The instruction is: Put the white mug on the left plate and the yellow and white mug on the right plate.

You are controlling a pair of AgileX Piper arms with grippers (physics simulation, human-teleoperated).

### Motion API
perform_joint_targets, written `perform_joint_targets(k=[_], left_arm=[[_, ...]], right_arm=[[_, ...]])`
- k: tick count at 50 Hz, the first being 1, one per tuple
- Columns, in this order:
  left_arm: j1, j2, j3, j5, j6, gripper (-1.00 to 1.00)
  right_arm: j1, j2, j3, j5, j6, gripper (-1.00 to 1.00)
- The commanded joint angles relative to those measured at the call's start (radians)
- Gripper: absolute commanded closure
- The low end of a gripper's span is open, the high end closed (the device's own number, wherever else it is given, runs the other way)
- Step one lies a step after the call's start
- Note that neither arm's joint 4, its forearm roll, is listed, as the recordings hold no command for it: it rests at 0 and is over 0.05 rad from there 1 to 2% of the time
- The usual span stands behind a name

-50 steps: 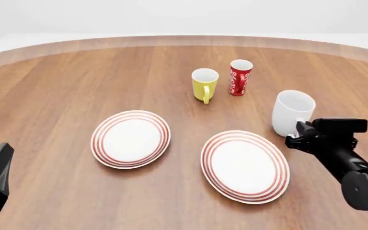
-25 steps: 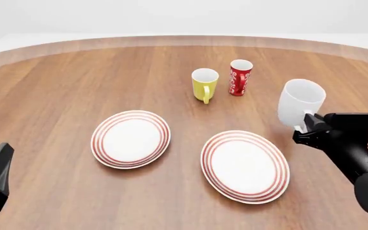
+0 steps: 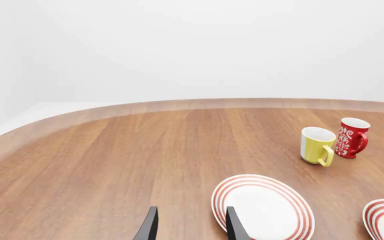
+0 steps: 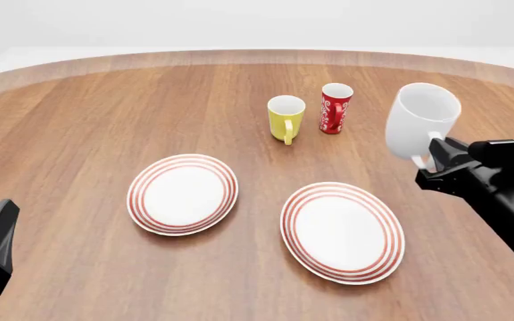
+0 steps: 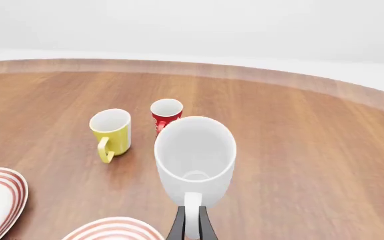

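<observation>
Here, right claw (image 4: 433, 162) pinching white mug (image 4: 420, 129) handle, mug aloft, tilted

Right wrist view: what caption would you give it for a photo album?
The right gripper holds the white mug by its handle above the table, with the yellow and white mug and red cup beyond.

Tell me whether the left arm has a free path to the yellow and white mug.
Probably yes: the left gripper is open and the yellow and white mug stands beyond the left plate, nothing tall between.
</observation>
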Motion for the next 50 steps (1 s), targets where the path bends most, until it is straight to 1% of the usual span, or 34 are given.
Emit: perform_joint_targets(k=[1,10,11,13,20,24,32,33,38,40,50], left_arm=[[0.000,0.000,0.000,0.000,0.000,-1.00],[0.000,0.000,0.000,0.000,0.000,-1.00],[0.000,0.000,0.000,0.000,0.000,-1.00],[0.000,0.000,0.000,0.000,0.000,-1.00],[0.000,0.000,0.000,0.000,0.000,-1.00],[0.000,0.000,0.000,0.000,0.000,-1.00],[0.000,0.000,0.000,0.000,0.000,-1.00],[0.000,0.000,0.000,0.000,0.000,-1.00],[0.000,0.000,0.000,0.000,0.000,-1.00],[0.000,0.000,0.000,0.000,0.000,-1.00],[0.000,0.000,0.000,0.000,0.000,-1.00]], right_arm=[[0.051,-0.140,-0.024,0.117,-0.008,1.00],[0.095,-0.206,-0.050,0.188,-0.020,1.00],[0.113,-0.232,-0.052,0.202,-0.026,1.00],[0.134,-0.255,-0.056,0.222,-0.019,1.00],[0.203,-0.300,-0.084,0.275,-0.026,1.00],[0.224,-0.308,-0.091,0.280,-0.035,1.00],[0.277,-0.310,-0.120,0.292,-0.030,1.00],[0.295,-0.303,-0.128,0.292,-0.030,1.00],[0.322,-0.280,-0.149,0.282,-0.028,1.00],[0.334,-0.273,-0.158,0.279,-0.015,1.00],[0.407,-0.196,-0.214,0.252,-0.024,1.00]])
